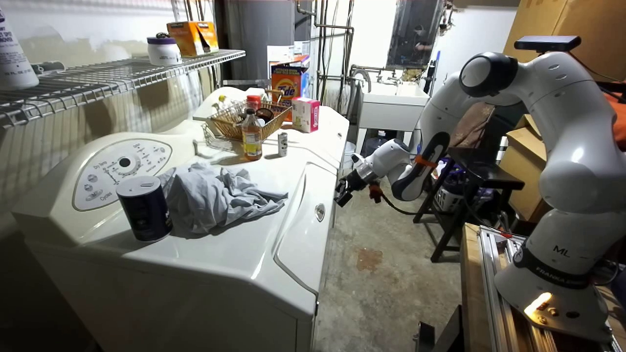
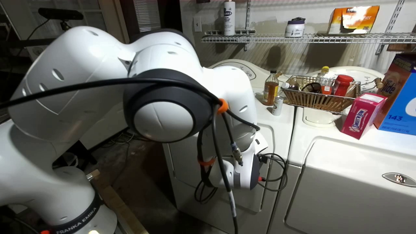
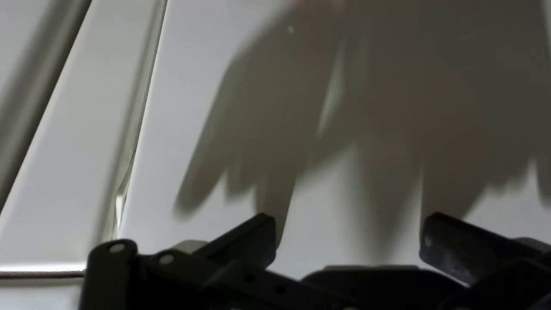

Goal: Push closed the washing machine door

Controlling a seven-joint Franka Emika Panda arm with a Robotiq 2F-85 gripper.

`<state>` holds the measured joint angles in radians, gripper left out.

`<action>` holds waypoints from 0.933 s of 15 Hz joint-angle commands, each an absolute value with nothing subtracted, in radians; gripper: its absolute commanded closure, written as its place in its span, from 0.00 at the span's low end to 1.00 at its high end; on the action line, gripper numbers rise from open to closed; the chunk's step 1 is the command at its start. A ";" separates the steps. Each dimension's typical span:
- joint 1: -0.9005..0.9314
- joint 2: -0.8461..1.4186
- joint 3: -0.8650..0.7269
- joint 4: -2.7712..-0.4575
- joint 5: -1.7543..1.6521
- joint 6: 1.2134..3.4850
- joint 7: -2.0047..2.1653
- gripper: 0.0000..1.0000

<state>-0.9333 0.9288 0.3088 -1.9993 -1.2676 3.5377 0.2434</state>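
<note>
White metal, flat and rectangular: the washing machine door (image 1: 303,239), bearing a small oval mark (image 1: 320,212), seen in an exterior view on the front of a large white boxy washing machine (image 1: 234,249) with a round dial (image 1: 124,162) on its sloped control panel (image 1: 151,159). Flush with the surrounding front or nearly so; impossible to tell whether fully latched. Just beside that front, at the end of a white jointed robot arm (image 1: 570,146), a black two-fingered claw (image 3: 348,237), spread wide apart in the wrist view before the door's pale, shadow-streaked face; impossible to tell whether touching. On top of the machine, a crumpled pale grey cloth (image 1: 215,198) beside a dark blue cylindrical canister (image 1: 146,217), plus, farther along, a clear bottle of amber liquid (image 1: 252,139) and a small silvery cylinder (image 1: 282,145). Near these, in both exterior views, a brown wicker basket (image 2: 318,101), a pink-and-white carton (image 2: 364,112) and an orange-and-blue Tide box (image 2: 401,107). Above, a white wire shelf (image 2: 318,39) with a purple-lidded white jar (image 2: 294,30) and an orange box (image 2: 352,24).
</note>
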 commanded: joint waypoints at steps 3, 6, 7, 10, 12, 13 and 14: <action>-0.885 0.896 0.406 -1.936 -1.252 3.391 0.296 0.00; -0.918 0.854 0.478 -1.998 -1.232 3.254 0.306 0.00; -0.932 0.838 0.505 -2.018 -1.211 3.202 0.295 0.00; -0.979 0.807 0.567 -2.057 -1.145 3.054 0.251 0.00; -0.999 0.794 0.599 -2.063 -1.089 2.943 0.223 0.00; -1.023 0.790 0.631 -2.076 -1.046 2.878 0.186 0.00; -1.027 0.779 0.643 -2.077 -1.023 2.830 0.178 0.00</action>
